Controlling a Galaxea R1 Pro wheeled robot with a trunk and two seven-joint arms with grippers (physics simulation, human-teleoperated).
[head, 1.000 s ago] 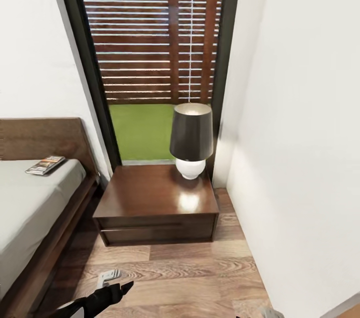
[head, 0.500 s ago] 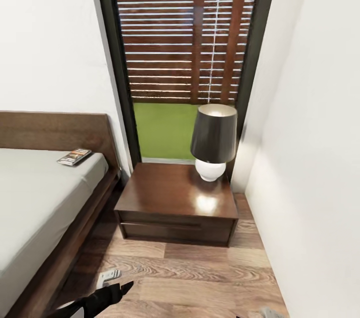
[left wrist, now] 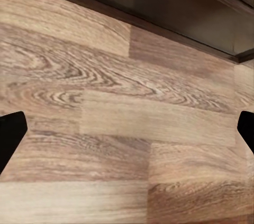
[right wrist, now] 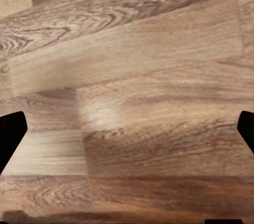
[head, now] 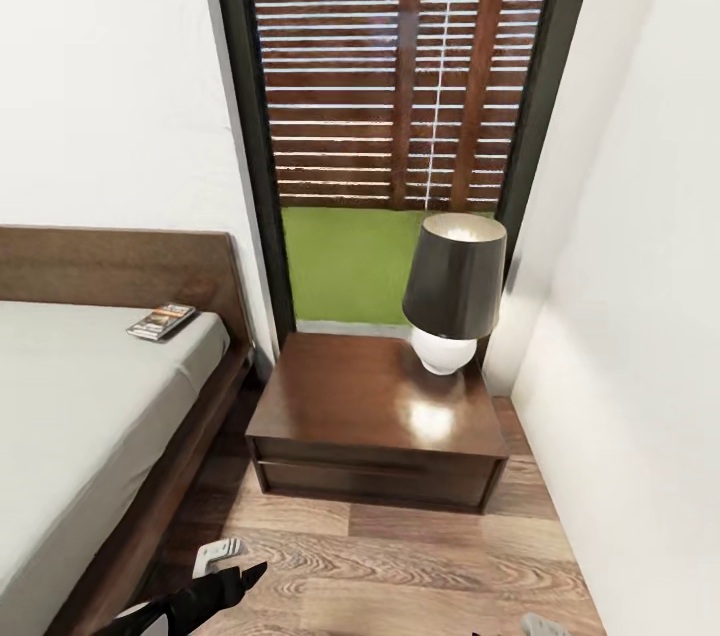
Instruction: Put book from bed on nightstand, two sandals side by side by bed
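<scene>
Book (head: 161,321) flat on bed (head: 80,416) by headboard: thin, light, likely slick; pinch edge. Left gripper (left wrist: 127,131) and right gripper (right wrist: 127,131) spread wide, empty.

Daylight enters through the tall window (head: 400,116), bright and even, washing the white walls (head: 110,96) almost flat. The nightstand (head: 375,411) carries a soft glare patch on its glossy top below the lamp (head: 453,288), whose shade rim glows pale. Shadow darkens the floor (head: 400,566) between the bed (head: 90,416) and the nightstand. Straight edges lean outward towards the frame borders. Both wrist views render the planks slightly soft, with a faint sheen in the right wrist view.
</scene>
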